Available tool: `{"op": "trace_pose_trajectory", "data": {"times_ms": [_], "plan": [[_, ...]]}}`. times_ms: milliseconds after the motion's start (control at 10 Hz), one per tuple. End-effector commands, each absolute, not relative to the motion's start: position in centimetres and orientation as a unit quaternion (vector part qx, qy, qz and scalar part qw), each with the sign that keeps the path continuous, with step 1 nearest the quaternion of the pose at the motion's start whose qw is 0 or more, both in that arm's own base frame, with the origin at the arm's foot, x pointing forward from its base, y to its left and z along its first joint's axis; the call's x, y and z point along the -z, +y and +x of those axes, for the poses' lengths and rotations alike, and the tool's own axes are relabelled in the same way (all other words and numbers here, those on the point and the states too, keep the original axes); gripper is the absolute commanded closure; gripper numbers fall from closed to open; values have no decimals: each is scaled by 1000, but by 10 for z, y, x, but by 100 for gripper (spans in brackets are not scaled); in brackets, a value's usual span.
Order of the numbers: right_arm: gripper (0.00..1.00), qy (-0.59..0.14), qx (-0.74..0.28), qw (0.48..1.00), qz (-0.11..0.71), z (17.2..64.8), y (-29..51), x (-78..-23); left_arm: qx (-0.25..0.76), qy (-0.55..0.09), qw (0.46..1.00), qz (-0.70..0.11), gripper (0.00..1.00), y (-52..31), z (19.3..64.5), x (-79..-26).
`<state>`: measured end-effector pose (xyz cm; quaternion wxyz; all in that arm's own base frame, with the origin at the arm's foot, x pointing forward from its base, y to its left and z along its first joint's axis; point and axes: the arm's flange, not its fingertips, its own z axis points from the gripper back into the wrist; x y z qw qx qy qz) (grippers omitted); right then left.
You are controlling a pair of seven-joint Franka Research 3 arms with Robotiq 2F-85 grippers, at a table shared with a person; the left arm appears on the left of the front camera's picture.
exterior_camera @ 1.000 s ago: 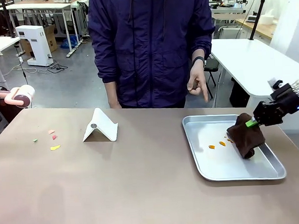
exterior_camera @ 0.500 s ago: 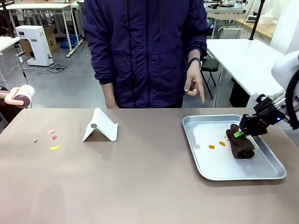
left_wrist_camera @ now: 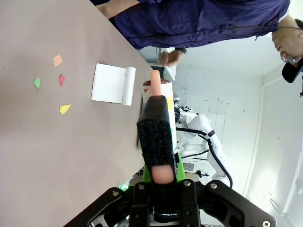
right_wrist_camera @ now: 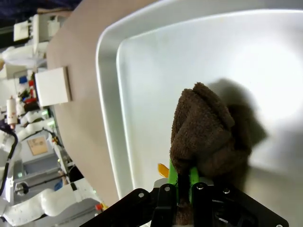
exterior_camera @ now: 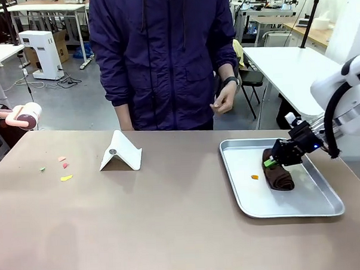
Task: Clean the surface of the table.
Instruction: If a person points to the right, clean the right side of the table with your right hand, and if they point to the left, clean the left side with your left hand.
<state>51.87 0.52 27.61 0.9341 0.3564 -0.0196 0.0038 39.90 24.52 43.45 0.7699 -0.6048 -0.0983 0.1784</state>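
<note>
- The desk (exterior_camera: 172, 219) fills the lower half of the front view, from the near edge to the standing person, and carries the metal tray (exterior_camera: 302, 195) at its right, a white folded stand (exterior_camera: 122, 154) left of centre and a yellow scrap (exterior_camera: 66, 177) with smaller coloured bits near its left end.
- The desk is judged heavy, rigid and fixed, with a smooth matte top over which light scraps should slide or lift easily. It is not something to be gripped: it is worked through a tool pressed flat on it.
- The right pincer (exterior_camera: 272, 162) is seen clamped on a brown cloth (exterior_camera: 278, 175) lying in the tray. The cloth is judged soft and limp, so it is best held by its bunched top fold, as it is now.
- The left pincer (left_wrist_camera: 160, 170) is seen closed on the pink handle of a lint roller (exterior_camera: 24, 115), held off the desk's left end.
- An orange scrap (exterior_camera: 254, 177) is shown on the tray just beside the cloth.
- The grip of the green pads on the cloth is given by the right wrist view, while its place on the desk is given by the front view.
- The scraps and stand are shown from above in the left wrist view.
</note>
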Motion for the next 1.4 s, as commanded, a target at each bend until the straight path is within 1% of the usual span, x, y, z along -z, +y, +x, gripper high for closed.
{"op": "trace_pose_trajectory", "data": {"times_ms": [0, 100, 200, 400, 500, 700, 800, 1000, 1300], "plan": [[90, -2, -41, 917, 397, 524, 32, -266, -169, -100, 770, -607, 100, 244, 395, -437], [90, 9, -58, 908, 415, 523, 45, -265, -169, -100, 770, -607, 100, 244, 395, -437], [90, 12, -77, 907, 414, 520, 56, -266, -169, -100, 770, -607, 100, 244, 395, -437], [90, 52, -142, 895, 419, 505, 76, -264, -169, -100, 770, -607, 100, 244, 395, -437], [90, 70, -184, 892, 407, 496, 82, -264, -169, -100, 770, -607, 100, 244, 395, -437], [90, 90, -246, 896, 358, 486, 79, -267, -169, -100, 770, -607, 100, 244, 395, -437], [90, 88, -245, 901, 348, 486, 72, -270, -169, -100, 770, -607, 100, 244, 395, -437], [90, 60, -213, 916, 334, 489, 51, -278, -169, -100, 770, -607, 100, 244, 395, -437], [90, -23, -121, 938, 324, 497, 7, -288, -169, -100, 770, -607, 100, 244, 395, -437]]}}
